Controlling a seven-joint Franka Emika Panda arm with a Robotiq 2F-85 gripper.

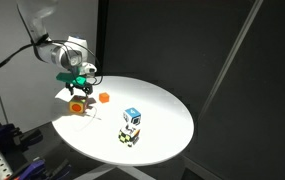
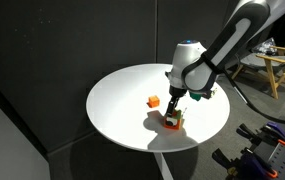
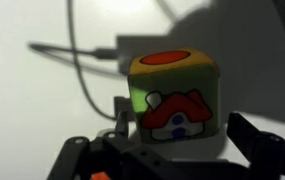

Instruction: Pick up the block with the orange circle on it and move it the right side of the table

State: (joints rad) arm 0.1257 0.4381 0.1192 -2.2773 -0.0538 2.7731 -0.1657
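The block is a cube, so there's no real long axis to talk about. In the wrist view it's sitting pretty square to the camera. The face with the orange circle is pointing toward the top of the picture, and a face with a little red-roofed house is facing the lens, house right way up. It's sitting below the open fingers of the gripper, one showing at lower left and one at lower right. They're not squeezing it or straddling it, just open above it.

In both exterior views the block is directly under the gripper. It's close to the edge of the table on the side where the arm is coming in. It's resting on the tabletop.

The arm is sloping down from outside the table, and the wrist is bending so the gripper is pointing straight down.

An orange cube is lying just beside the block, a bit further in from the edge. A blue-topped cube is sitting on another cube well apart, toward the middle.
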